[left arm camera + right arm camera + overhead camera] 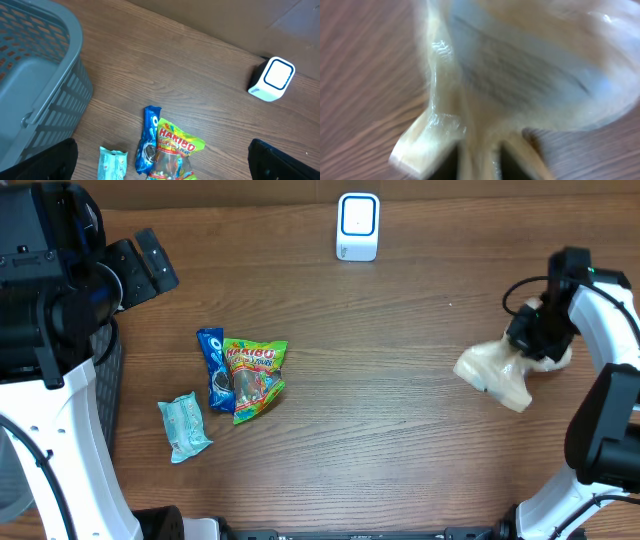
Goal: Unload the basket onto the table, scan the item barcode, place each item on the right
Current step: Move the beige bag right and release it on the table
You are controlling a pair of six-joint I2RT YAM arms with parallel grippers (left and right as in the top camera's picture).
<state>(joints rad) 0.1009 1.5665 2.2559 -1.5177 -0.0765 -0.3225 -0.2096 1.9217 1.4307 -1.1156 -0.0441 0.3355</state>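
The pale, translucent bag point(495, 375) lies at the right side of the table point(380, 440), crumpled and slightly spread toward the middle. The right gripper point(535, 330) sits over the bag's far right end, touching it or very nearly so. In the right wrist view the bag fills much of the picture and is blurred, with its crimped seal hanging low at the left. Whether this gripper's fingers are apart or pinching the plastic cannot be told.

The white barcode scanner point(357, 226) stands at the far edge of the table, near the middle and well apart from the bag.

The left gripper point(143, 268) hangs over the far left of the table, holding nothing. Its fingers point(55, 162) stand wide apart — one at each lower corner of the left wrist view. Nearer than it lie three packets: a Haribo bag point(253, 375), a blue Oreo pack point(212, 368) touching the Haribo bag's left side, and a teal packet point(183, 427) closer to the near left. A grey mesh basket point(35, 85) stands at the left edge — beside the packets.
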